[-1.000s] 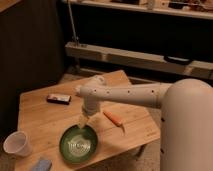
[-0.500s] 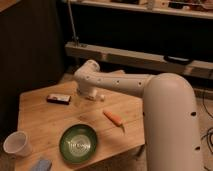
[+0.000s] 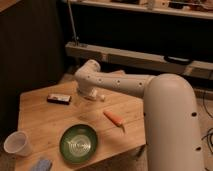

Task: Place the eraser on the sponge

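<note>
The eraser (image 3: 59, 99), a small flat dark block with a pale patch, lies on the far left part of the wooden table (image 3: 130, 107). The sponge (image 3: 41, 164), a light blue block, sits at the table's near left edge, partly cut off by the frame. My white arm reaches in from the right. Its gripper (image 3: 89, 95) hangs open well above the table top, a short way right of the eraser and far from the sponge, with nothing held. The arm's wrist hides most of the gripper.
A green plate (image 3: 78, 144) lies near the front, between the gripper and the sponge. A white paper cup (image 3: 15, 144) stands at the left edge. An orange stick (image 3: 114, 118) lies right of centre. A small white object (image 3: 101, 98) lies just right of the gripper.
The arm has swung from above the green plate toward the back of the table, and the gripper now sits beside the eraser. Objects on the table have not moved.
</note>
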